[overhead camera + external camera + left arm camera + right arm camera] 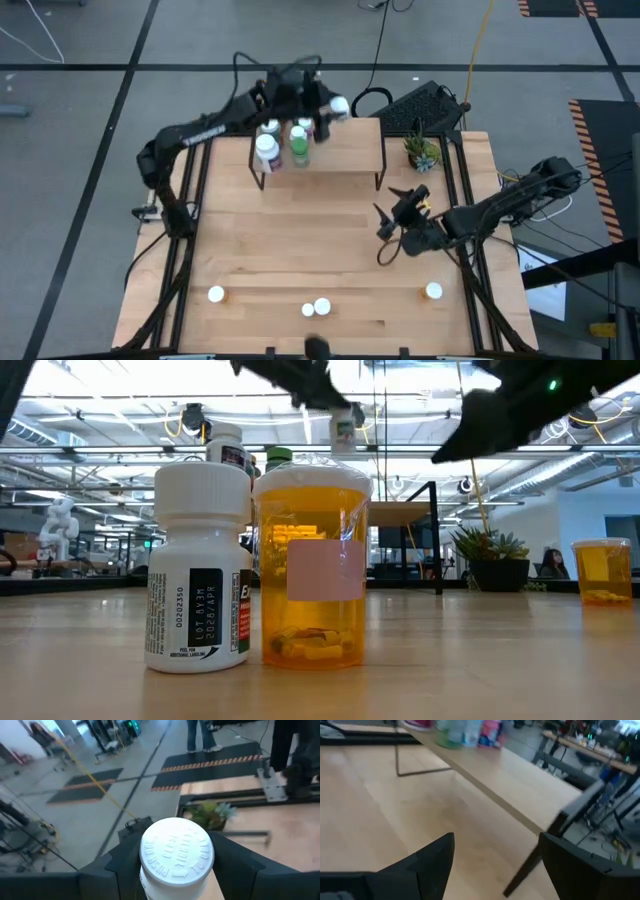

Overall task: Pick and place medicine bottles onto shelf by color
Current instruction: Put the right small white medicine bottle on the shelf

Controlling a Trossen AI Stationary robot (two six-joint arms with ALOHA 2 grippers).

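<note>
Gripping a white-capped bottle [176, 856] between its two dark fingers [239, 865], the left gripper [330, 108] hangs over the far edge of the shelf [350, 145], near its middle. In the left wrist view the round cap with raised lettering fills the space between the fingers, and the potted plant [210, 815] shows beyond it.

On the left part of the shelf stand more bottles: a white one [266, 152], a green one [299, 148] just beside it, and others close behind them that are hard to tell apart. The rest of the shelf board is bare wood on thin dark legs.

On the table [300, 250], along the near edge, four white-capped bottles stand: one toward the left [216, 294], two touching or nearly so in the middle [316, 308], and one toward the right [433, 291]. The low view shows the middle pair up close as a white labelled bottle [200, 565] and an orange bottle [312, 565], with another orange bottle [603, 572] farther off.

The right gripper [400, 205] hovers over the table's right half, in front of the shelf, its fingers [430, 857] spread wide and holding nothing. The small plant [421, 150] sits at the table's far right corner, beside the shelf.
</note>
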